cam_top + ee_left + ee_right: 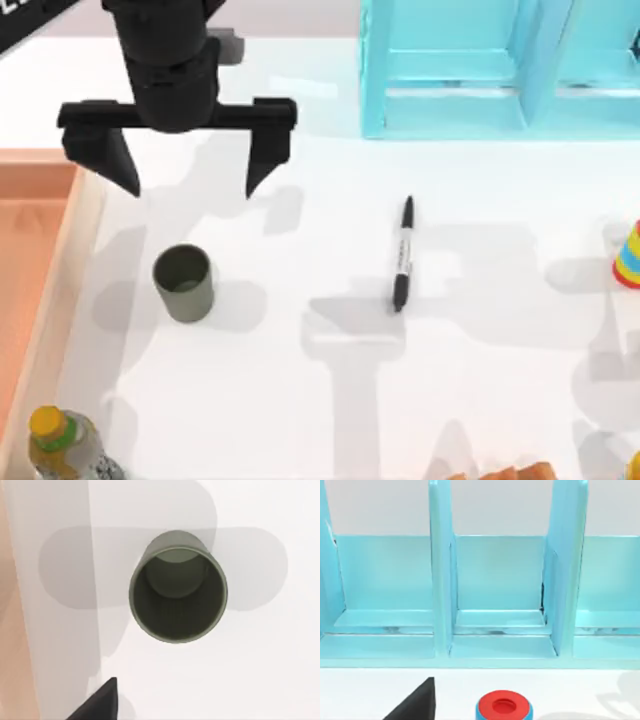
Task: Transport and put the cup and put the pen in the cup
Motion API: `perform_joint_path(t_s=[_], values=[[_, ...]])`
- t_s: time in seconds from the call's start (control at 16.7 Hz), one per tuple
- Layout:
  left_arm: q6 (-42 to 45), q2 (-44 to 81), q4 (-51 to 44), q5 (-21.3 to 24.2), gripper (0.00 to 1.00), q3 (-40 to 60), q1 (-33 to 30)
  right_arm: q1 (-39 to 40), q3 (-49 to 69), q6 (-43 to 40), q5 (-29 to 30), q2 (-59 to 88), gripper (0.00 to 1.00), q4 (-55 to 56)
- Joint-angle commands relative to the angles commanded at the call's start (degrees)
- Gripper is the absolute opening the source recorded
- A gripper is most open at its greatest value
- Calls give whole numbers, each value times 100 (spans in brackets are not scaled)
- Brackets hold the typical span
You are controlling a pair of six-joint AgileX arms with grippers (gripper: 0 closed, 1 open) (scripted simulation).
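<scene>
Left gripper (pixel 185 165) spread wide, holding nothing; cup (pixel 183 283) upright just below it on the table (pixel 300 400), pen (pixel 402 254) lying well off to its right; cup looks light, rigid, smooth-walled; pinch across the rim.

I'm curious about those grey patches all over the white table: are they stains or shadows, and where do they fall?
Shadows, not stains. Top view: soft grey shapes spread across the table, one beside the cup, another under the pen, and a broad one below the open left tool. Left wrist view: a rounded grey band crosses behind the cup. Right wrist view: a faint shadow sits at the table's edge near the blue rack.
</scene>
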Motion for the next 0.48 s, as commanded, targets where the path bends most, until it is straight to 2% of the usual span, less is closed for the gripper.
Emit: perform_joint_path(t_s=[0.24,0.48], values=[[0,-71,-867,-8,100,874,9,0,0,0,0,0,100,0],[0,-84,-942,-10,100,950,11,0,0,0,0,0,100,0]])
